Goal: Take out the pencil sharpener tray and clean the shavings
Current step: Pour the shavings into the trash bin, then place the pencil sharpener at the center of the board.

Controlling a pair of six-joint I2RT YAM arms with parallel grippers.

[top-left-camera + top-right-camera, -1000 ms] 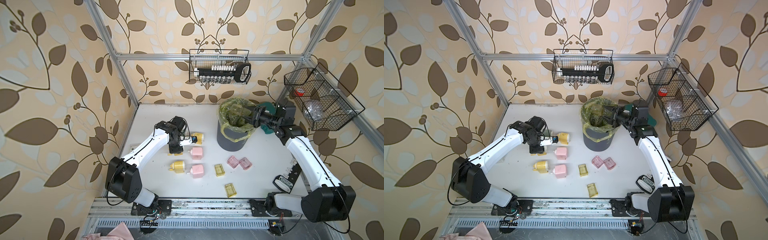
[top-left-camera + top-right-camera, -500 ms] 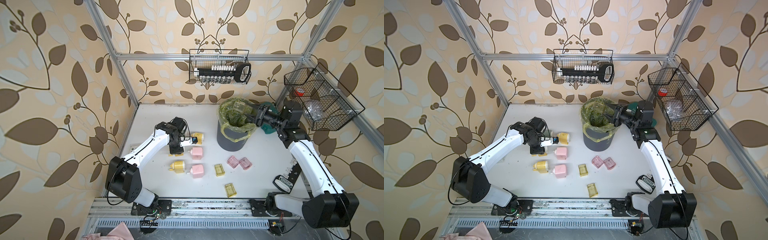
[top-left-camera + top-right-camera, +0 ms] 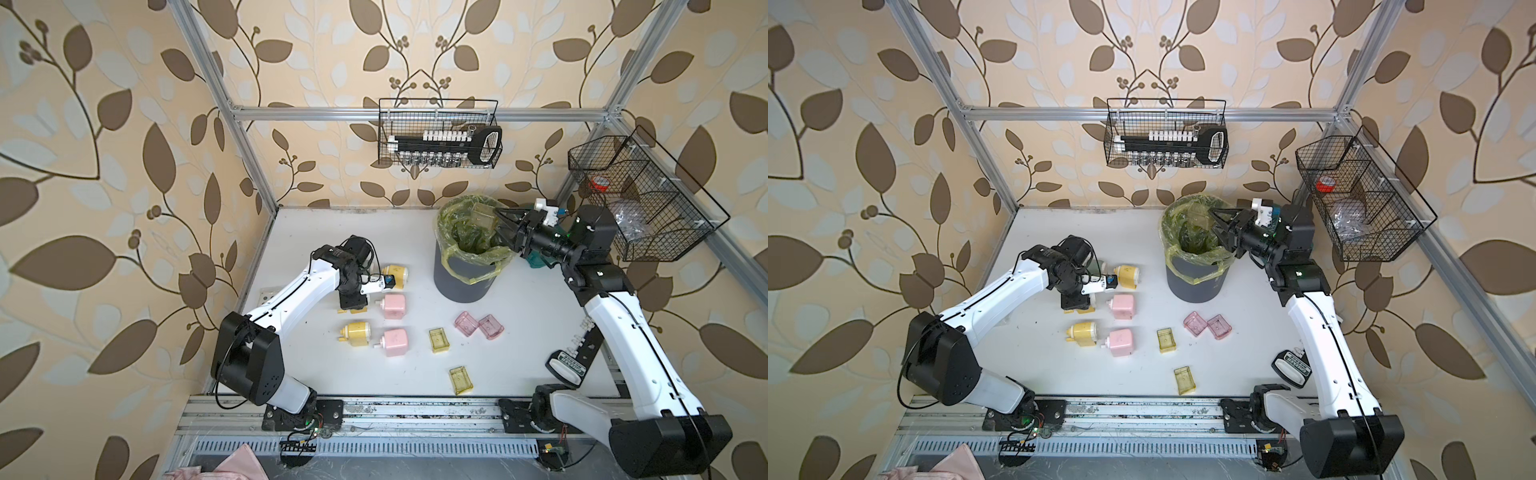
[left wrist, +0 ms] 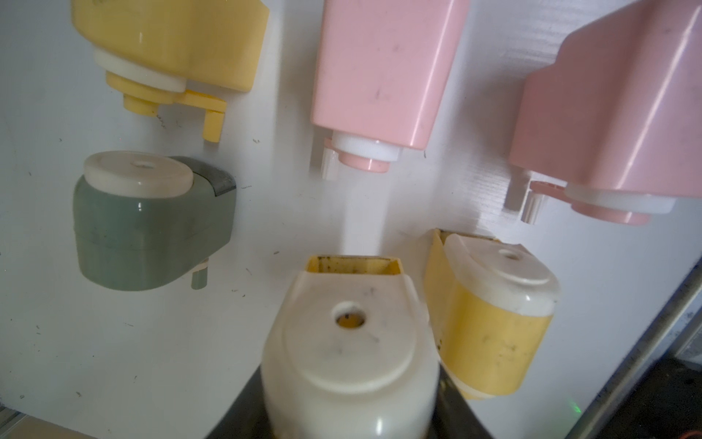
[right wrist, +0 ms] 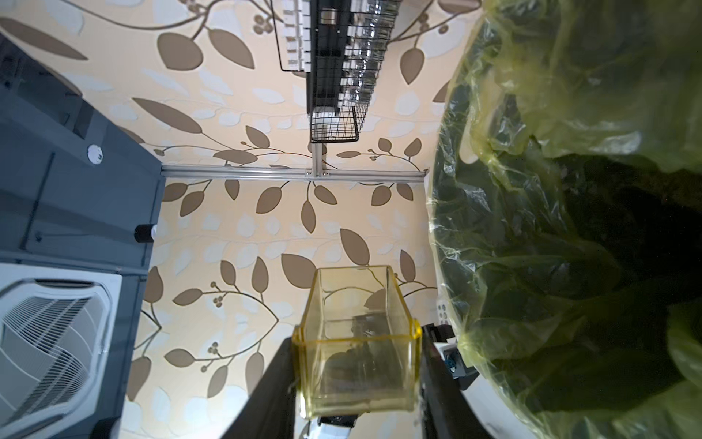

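My right gripper [image 3: 498, 222] [image 3: 1214, 226] [image 5: 357, 384] is shut on a clear yellow pencil sharpener tray [image 3: 482, 214] [image 3: 1196, 218] [image 5: 357, 334], held in the air over the mouth of the grey bin [image 3: 465, 278] [image 3: 1196, 286]. A dark patch [image 5: 355, 363] shows through the tray walls; I cannot tell whether it is shavings. My left gripper [image 3: 351, 301] [image 3: 1075, 303] [image 4: 349, 414] points down at the table, shut on a cream and yellow sharpener [image 4: 349, 353] whose tray slot stands empty.
The bin has a yellow-green liner [image 5: 569, 228]. Around the left gripper lie pink sharpeners [image 3: 394, 305], yellow ones [image 3: 357, 333] and a grey-green one [image 4: 152, 224]. Loose pink trays [image 3: 478, 325] and yellow trays [image 3: 439, 340] lie mid-table. Wire baskets [image 3: 438, 141] hang on the walls.
The right wrist has drawn back a little to the right and the tray has lifted slightly over the bin. The left arm has stayed where it was.
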